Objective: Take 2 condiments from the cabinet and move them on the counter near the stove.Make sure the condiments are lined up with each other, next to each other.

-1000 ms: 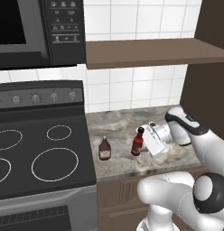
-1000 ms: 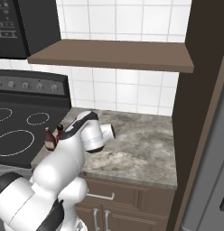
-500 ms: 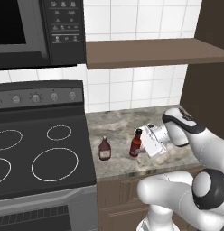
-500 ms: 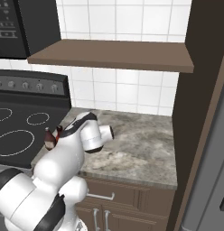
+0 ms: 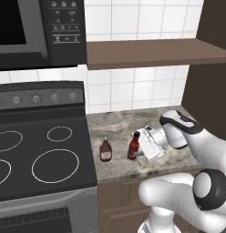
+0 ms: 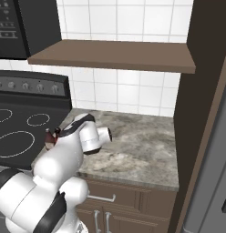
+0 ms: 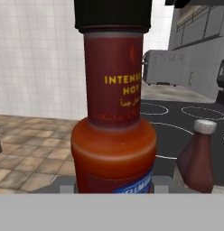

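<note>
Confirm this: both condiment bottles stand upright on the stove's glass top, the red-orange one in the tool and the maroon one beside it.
Not quite. The red-orange bottle is held in the air and the maroon bottle stands upright on the stone counter, just right of the stove, not on its glass top. The left base view shows this. The rest holds: the tool is at the red-orange one.

Looking like a home kitchen: black glass-top stove [image 5: 37,154], microwave [image 5: 39,29], tiled wall [image 6: 128,20], marbled counter [image 6: 137,145].

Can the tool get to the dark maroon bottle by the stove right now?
Probably not directly: the tool is closed on the red-orange bottle, which is between it and the maroon bottle. It would have to release first.
</note>
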